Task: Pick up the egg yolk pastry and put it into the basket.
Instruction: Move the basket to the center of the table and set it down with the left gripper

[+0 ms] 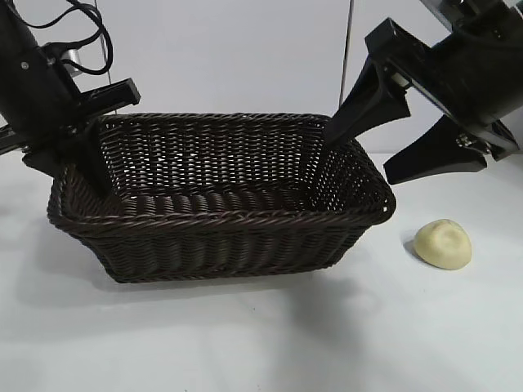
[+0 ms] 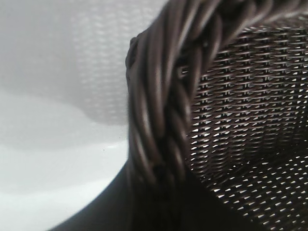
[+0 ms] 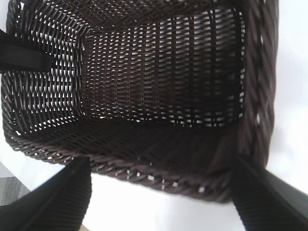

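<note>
pastry [image 1: 443,243]: on table [image 1: 261,343], 3 o'clock of basket [image 1: 221,245]
left gripper [image 1: 86,163]: clamped narrow on basket rim
right gripper [image 1: 392,143]: wide, straddling right rim

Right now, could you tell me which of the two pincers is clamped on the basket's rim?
The left pincer, at the basket's left end, grips the braided rim; the right pincer hangs open above the other end.

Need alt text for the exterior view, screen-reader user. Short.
A dark brown wicker basket sits empty on a white table, with a pale yellow egg yolk pastry lying outside it to the right. The left gripper is closed on the basket's left rim; the right gripper hangs open over its right end.
</note>
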`<state>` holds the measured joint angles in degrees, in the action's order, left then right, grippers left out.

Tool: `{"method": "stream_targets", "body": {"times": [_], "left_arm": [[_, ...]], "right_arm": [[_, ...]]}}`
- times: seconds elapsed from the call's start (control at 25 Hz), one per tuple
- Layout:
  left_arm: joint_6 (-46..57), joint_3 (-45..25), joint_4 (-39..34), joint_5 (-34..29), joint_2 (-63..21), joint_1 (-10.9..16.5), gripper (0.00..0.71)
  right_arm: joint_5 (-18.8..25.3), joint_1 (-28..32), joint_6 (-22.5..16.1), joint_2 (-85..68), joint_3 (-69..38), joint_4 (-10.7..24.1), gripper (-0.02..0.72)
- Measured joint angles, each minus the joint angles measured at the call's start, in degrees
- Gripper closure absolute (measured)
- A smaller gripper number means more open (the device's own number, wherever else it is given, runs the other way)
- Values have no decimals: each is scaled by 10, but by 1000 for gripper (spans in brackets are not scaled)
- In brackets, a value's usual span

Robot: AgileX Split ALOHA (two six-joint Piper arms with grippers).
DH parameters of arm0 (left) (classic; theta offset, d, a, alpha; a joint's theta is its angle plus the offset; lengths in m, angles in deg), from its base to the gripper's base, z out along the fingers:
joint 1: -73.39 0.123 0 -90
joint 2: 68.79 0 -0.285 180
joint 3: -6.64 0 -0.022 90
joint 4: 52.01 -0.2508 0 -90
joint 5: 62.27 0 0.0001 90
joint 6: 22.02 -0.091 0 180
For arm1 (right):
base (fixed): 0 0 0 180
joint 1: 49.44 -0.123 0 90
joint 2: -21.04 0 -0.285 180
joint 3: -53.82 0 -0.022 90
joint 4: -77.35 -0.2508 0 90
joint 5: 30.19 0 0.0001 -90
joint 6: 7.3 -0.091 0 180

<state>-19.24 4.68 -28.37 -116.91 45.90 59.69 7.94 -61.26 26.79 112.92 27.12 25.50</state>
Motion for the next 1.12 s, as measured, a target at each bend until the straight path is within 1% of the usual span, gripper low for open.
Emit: {"method": "stream_targets", "body": {"times": [0.24,0.64,0.76,1.12], "left_arm": [[-43,0,-1,-7,0,0,612],[-85,1,6,-12,2,0,612],[-95,7,22,-14,22,0,612],[-106,25,27,-7,69,0,612]], "right_arm": [[0,0,0,0,0,1,136],[0,0,0,0,0,2,136],[0,0,-1,0,0,2,136],[0,0,-8,0,0,2,136]]}}
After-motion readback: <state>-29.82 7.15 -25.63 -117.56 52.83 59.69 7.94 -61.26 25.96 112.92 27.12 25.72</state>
